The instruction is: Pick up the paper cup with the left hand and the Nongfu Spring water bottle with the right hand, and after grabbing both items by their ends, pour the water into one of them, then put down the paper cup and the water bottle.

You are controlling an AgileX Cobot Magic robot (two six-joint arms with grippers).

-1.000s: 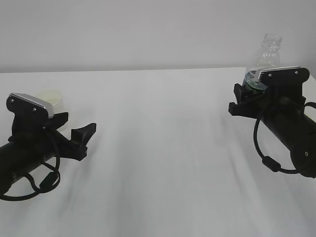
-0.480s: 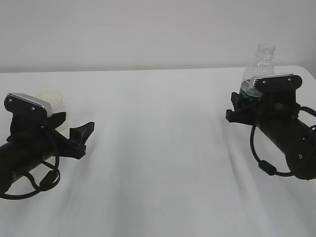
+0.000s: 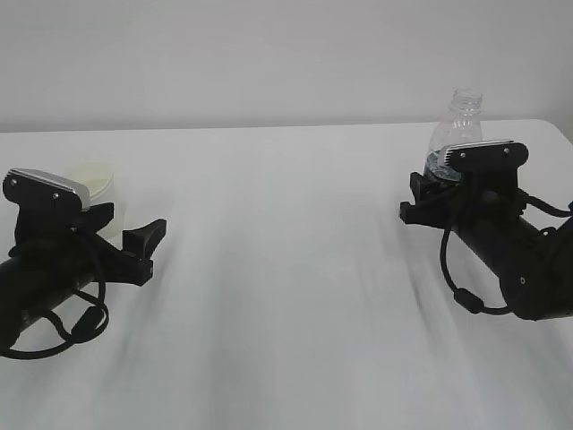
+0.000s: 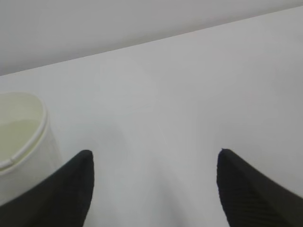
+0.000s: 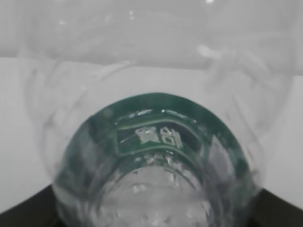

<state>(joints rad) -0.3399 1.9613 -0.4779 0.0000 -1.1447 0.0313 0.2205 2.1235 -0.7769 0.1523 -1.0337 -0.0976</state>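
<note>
The white paper cup (image 3: 92,176) stands on the table at the far left, half hidden behind my left arm. In the left wrist view the paper cup (image 4: 21,130) sits just outside the left finger (image 4: 66,194). My left gripper (image 3: 125,228) (image 4: 155,153) is open, with only bare table between its fingers. My right gripper (image 3: 423,195) (image 5: 151,210) is shut on the lower body of the clear Nongfu Spring water bottle (image 3: 455,125) with its green label (image 5: 156,135). The bottle is uncapped and roughly upright. Droplets cling inside it. I cannot tell where the water is.
The white table (image 3: 286,269) runs to a plain pale wall behind. Its right edge (image 3: 562,130) lies just beyond the bottle. Black cables loop under both arms.
My right gripper has moved left and down with the bottle in it, and the bottle has come upright. The left arm has drifted slightly left and back. The cup has stayed put.
</note>
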